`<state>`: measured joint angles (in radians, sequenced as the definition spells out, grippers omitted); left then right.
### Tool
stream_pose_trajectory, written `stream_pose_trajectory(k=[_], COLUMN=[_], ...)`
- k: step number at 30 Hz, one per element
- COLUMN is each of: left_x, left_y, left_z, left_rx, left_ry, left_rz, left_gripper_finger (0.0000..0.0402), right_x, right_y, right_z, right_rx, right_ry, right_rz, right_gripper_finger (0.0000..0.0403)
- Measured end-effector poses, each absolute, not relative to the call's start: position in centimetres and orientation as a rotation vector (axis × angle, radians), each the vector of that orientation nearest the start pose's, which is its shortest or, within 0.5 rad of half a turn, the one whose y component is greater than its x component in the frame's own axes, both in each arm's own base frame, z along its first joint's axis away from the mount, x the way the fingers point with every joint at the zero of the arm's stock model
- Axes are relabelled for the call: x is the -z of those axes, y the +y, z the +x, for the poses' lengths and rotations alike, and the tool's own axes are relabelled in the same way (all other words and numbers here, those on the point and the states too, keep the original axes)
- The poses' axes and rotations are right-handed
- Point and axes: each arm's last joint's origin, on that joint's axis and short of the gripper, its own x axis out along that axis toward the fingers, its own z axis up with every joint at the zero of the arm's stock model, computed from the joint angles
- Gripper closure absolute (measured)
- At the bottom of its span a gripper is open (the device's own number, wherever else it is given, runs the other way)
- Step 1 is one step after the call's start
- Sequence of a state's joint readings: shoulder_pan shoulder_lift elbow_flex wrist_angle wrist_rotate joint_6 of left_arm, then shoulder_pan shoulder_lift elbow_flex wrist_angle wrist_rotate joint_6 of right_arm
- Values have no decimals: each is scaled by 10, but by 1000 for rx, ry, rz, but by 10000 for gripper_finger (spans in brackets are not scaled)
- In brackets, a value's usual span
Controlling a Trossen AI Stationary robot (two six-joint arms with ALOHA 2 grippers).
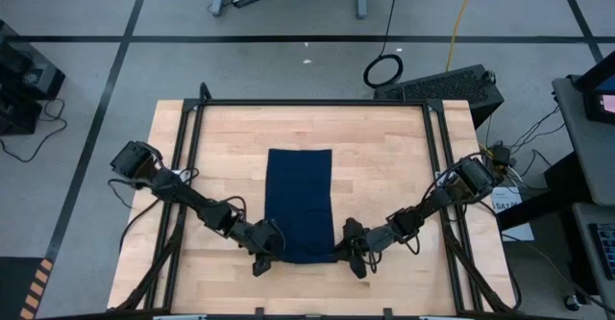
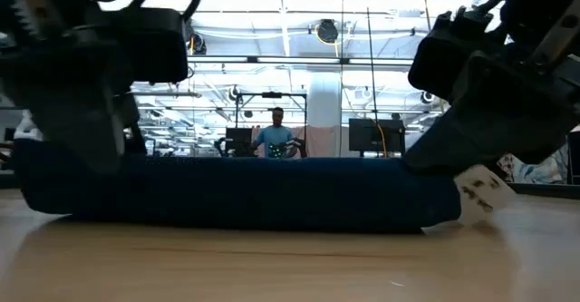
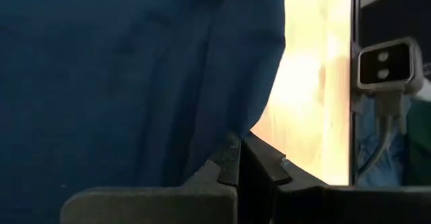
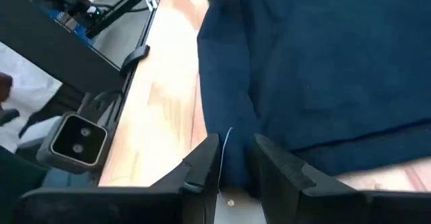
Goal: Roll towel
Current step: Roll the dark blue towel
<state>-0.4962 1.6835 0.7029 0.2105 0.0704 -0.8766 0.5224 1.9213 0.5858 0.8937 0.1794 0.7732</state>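
My left pincer (image 1: 266,256) sits at the near left corner of the towel (image 1: 299,203), its fingers (image 3: 232,162) pressed tight together with the navy cloth's edge caught between them. My right pincer (image 1: 353,251) mirrors it at the near right corner, its fingers (image 4: 203,160) standing a little apart with a fold of the same cloth filling the gap between them, so both of my pincers grip the towel.

From above, the towel lies as a long dark rectangle at the middle of the wooden table (image 1: 384,166), running from about six o'clock, where I hold it, up toward twelve. Its near end is gathered into a low thick fold that spans between my two pincers, seen from table height as a dark band (image 2: 245,198). A small white tag (image 2: 480,193) sticks out at one end of that band.

Beyond the table, a person (image 2: 275,139) stands far off in the room.
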Motion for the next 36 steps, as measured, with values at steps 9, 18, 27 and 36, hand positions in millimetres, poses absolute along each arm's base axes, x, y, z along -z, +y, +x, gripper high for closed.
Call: stream_pose_trajectory(k=[9,18,27,36], left_x=[-124,-117,-121,-128], left_y=[-128,-117,-116,-117], left_z=[265,264,267,270], left_rx=[67,75,136,162], left_ry=[1030,1043,1036,982], left_rz=[-689,-776,-841,-874], left_gripper_finger=[397,398,399,400], right_x=[-87,-86,-83,-100], right_y=[152,153,178,213], right_z=[274,273,253,254], right_rx=[-120,-105,-93,-104], right_ry=[518,507,431,314], right_rz=[684,646,141,-137], right_gripper_finger=[322,321,254,155])
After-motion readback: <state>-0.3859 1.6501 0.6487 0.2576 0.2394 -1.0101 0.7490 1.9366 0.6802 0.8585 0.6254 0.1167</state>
